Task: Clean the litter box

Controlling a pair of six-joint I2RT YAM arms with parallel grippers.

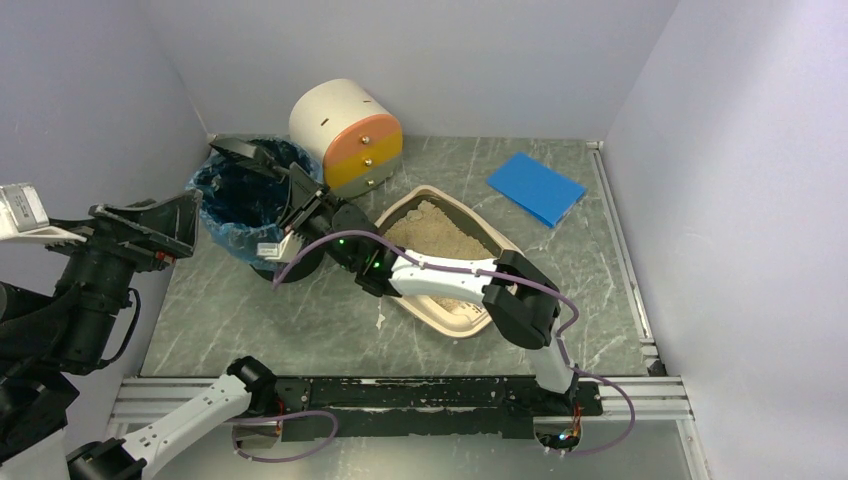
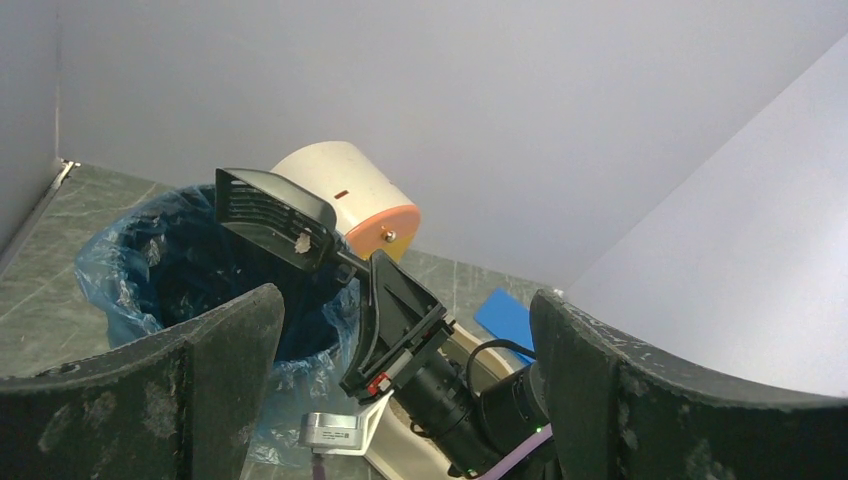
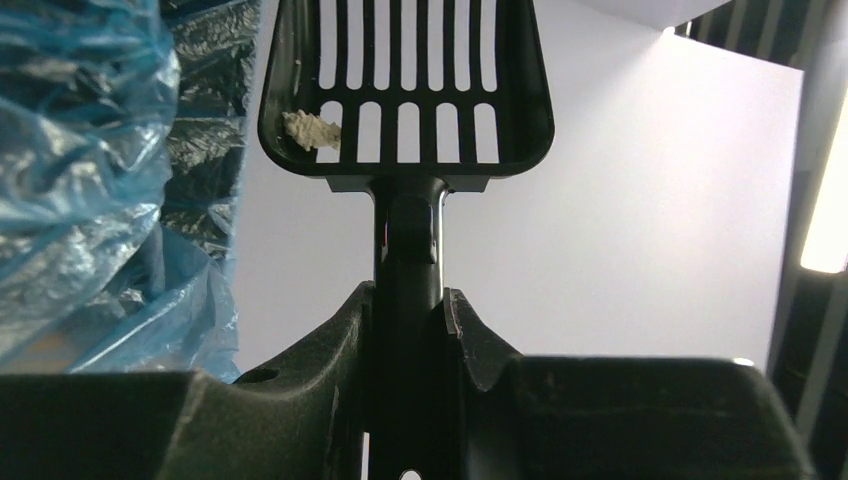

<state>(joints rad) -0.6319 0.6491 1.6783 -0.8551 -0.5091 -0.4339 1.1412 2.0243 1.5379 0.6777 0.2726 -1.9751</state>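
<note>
Right gripper (image 3: 408, 300) pinched the black scoop's (image 3: 405, 90) handle, with a pale clump (image 3: 310, 130) on its slats above the blue-lined bin (image 1: 240, 200). Left gripper (image 2: 405, 300) gaped wide. Litter box (image 1: 462, 320) sat mid-table, beside the bin. White tag (image 1: 22, 208) was unreadable.

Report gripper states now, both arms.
Left gripper: open, empty.
Right gripper: shut on the litter scoop handle; one clump in it.

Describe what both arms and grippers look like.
Both arms match: the right arm and left arm have white links between bulky black joints, each trailing a thin purple cable. Green lights glow on the right arm's joints. The left gripper has wide black fingers, dusty and scuffed.
</note>
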